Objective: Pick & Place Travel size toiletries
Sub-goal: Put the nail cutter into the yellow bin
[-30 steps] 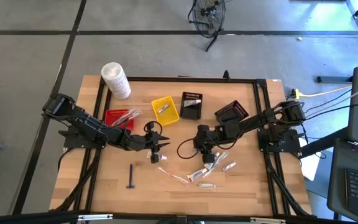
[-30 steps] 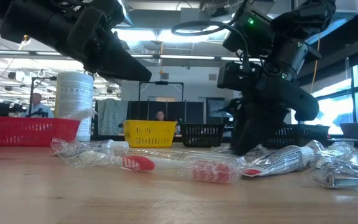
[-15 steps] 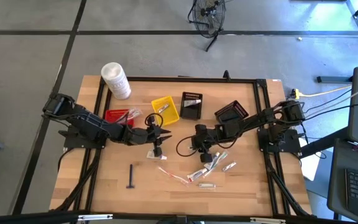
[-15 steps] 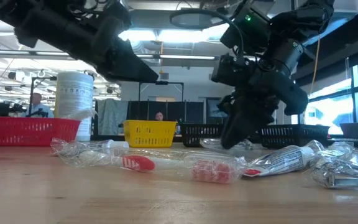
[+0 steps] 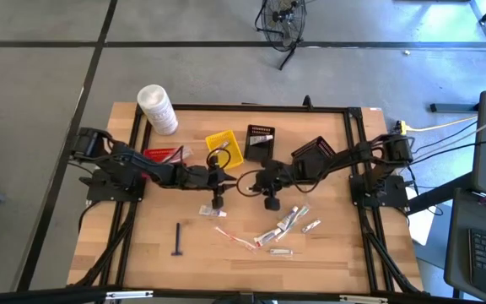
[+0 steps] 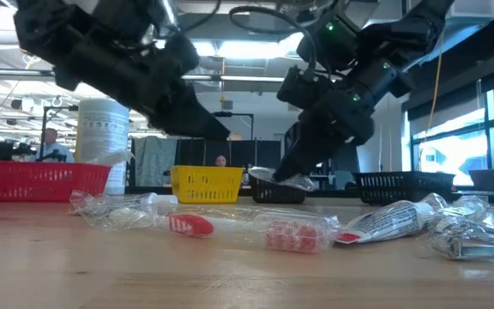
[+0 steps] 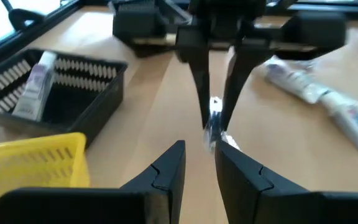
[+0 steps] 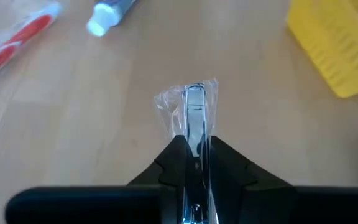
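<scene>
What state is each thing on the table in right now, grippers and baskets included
Right gripper: shut on a clear-wrapped item, lifted off the table.
Left gripper: jaws slightly apart, empty, facing the right gripper.
Yellow basket: holds an item.
Black basket: holds a small tube.
Razor: lying flat.
White tub: upright.

- The table [image 5: 142, 253] is a light wooden top with a black frame along its edges.
- A big white tub [image 5: 157, 109] stands at its far left corner.
- Along the far part sit a red basket [image 5: 160, 158], a yellow basket [image 5: 224, 149] and two black baskets [image 5: 260, 143] [image 5: 314, 154].
- A black razor [image 5: 178, 239] lies alone on the near left.
- Near the middle lie scattered toiletries: silvery mini tubes [image 5: 287, 221], a clear-wrapped stick [image 5: 235, 239] with red ends, and a small wrapped piece [image 5: 208, 209].
</scene>
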Available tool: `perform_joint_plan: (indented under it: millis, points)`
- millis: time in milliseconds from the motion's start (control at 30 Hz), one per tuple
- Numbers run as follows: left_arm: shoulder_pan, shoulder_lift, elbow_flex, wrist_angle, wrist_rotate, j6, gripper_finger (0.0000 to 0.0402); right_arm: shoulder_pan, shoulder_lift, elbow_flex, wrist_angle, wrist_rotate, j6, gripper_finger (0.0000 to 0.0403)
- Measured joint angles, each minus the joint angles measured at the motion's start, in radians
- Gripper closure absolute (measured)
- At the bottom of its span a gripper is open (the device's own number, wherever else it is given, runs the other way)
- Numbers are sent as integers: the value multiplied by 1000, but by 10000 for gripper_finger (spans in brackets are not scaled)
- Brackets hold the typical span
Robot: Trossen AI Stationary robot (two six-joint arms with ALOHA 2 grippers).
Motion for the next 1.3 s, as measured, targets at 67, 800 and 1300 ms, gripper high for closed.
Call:
perform_joint_plan:
  millis: [67, 800, 1300]
  points:
    - [19, 24, 14, 1, 2, -4, 318, -17, 0, 0, 1, 0, -8, 340]
    - [152, 139, 131, -38, 245, 93, 317, -45, 0, 1, -6, 1, -16, 345]
    - [146, 139, 131, -38, 289, 105, 303, -45, 0, 2, 55, 1, -14, 342]
